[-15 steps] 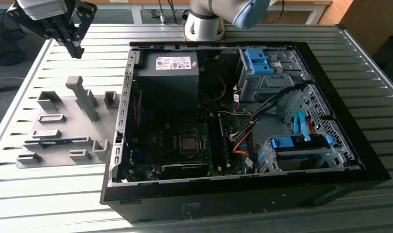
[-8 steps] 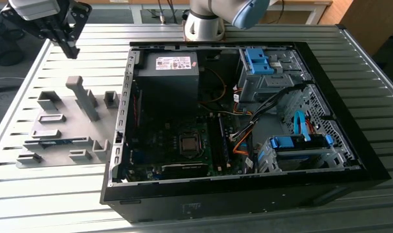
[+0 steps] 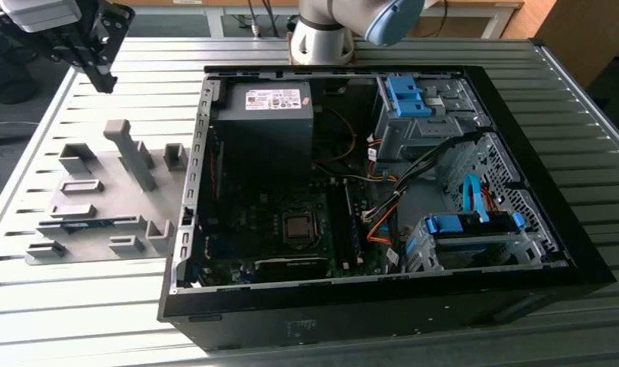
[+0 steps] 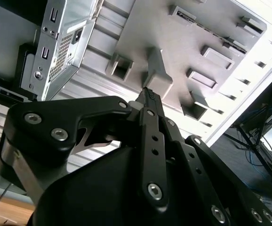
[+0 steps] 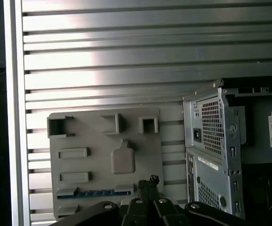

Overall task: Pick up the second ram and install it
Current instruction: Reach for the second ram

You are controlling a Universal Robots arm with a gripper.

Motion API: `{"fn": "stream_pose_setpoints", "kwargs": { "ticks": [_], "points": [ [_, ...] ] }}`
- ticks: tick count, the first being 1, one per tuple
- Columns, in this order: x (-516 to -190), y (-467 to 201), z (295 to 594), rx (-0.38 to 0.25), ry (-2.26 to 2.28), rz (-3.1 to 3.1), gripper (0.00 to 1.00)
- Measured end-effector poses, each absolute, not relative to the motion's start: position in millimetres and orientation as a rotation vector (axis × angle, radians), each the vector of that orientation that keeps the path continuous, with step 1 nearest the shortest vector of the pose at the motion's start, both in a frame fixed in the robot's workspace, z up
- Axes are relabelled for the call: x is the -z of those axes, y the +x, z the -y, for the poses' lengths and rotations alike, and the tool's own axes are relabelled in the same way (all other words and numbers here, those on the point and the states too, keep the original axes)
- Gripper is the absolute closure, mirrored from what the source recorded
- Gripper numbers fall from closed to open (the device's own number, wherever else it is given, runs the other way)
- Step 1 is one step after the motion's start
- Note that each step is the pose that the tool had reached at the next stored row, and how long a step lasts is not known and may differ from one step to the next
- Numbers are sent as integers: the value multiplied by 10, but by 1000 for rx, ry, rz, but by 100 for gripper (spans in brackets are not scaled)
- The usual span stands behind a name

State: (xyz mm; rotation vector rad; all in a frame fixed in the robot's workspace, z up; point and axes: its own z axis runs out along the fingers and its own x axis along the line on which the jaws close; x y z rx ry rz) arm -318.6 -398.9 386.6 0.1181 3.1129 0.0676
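My tool (image 3: 105, 82), clenched and empty, hangs over the tabletop (image 3: 156, 84) at the exterior view's left. The second ram (image 3: 85, 224) sits slotted in the grey fixture (image 3: 110, 200), presumably kept graspable.

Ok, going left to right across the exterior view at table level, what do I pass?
Grey fixture plate, with the second ram lying in it → power supply → orange cables → blue drive clip → right wall of the computer case.
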Motion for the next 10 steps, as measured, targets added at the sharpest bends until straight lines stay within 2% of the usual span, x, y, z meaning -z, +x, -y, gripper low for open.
{"fn": "stream_pose_setpoints", "kwargs": {
  "ticks": [10],
  "points": [
    [-3863,-3313,3989,-68,118,-3113,89]
  ]
}}
